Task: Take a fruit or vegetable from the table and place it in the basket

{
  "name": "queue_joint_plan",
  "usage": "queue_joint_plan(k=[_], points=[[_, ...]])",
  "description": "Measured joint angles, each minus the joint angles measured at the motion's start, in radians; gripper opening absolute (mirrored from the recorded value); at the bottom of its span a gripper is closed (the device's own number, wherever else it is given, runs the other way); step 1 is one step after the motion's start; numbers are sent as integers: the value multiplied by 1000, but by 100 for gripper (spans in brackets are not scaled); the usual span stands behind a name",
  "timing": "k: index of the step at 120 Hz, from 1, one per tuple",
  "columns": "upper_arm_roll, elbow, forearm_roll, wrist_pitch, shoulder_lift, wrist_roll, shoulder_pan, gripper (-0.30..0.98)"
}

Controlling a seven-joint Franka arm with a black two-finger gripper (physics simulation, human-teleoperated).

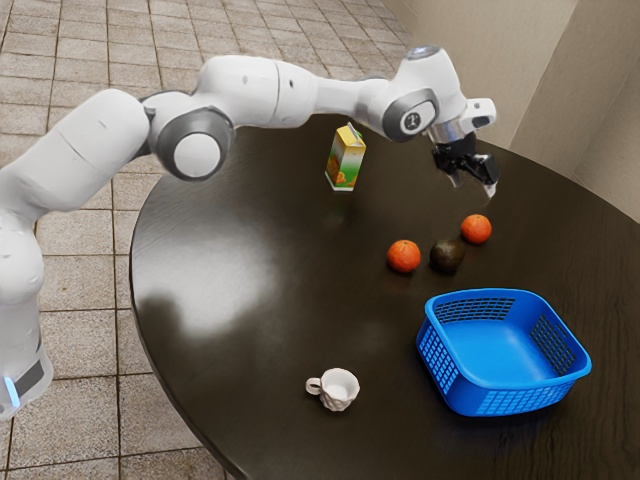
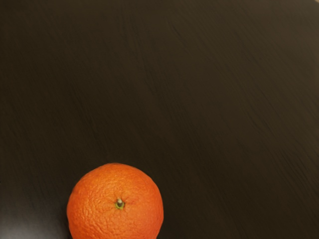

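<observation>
Fruit sits in three pieces on the one dark, round-edged table (image 1: pixel 250 370). One white arm (image 1: pixel 250 90) reaches over that table from the exterior view's left. One blue basket (image 1: pixel 505 398) with latticed walls stands toward the exterior view's right, near the fruit. One gripper (image 1: pixel 472 184) hangs in the air above the tabletop near the fruit; its two fingers stand apart, with nothing gripped between them. One carton (image 1: pixel 346 160), green, yellow and white, stands upright, well apart from the basket. One white cup (image 1: pixel 340 388) stands upright, its one handle toward the exterior view's left.

Of the fruit, two are oranges: one orange (image 1: pixel 476 229) lies below and near the gripper, the other orange (image 1: pixel 404 256) farther from it. Between them sits one dark, rounded piece, probably an avocado (image 1: pixel 447 256). Both oranges are round and bright orange-red. In the wrist view one orange shows from above, its skin finely pitted and creased around one small green-and-pale stem end (image 2: pixel 119 204).
</observation>
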Motion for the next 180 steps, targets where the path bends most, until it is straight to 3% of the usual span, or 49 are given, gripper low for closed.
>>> queue_joint_plan(k=[6, 36, 57, 154, 180], points=[[19, 0, 13, 60, 6, -4, -4, 69], [43, 0, 248, 224, 113, -13, -38, 68], [41, -1, 314, 267, 124, -10, -56, 68], [26, 10, 340, 343, 215, 39, -74, 63], [30, 10, 342, 349, 216, 42, -79, 41]])
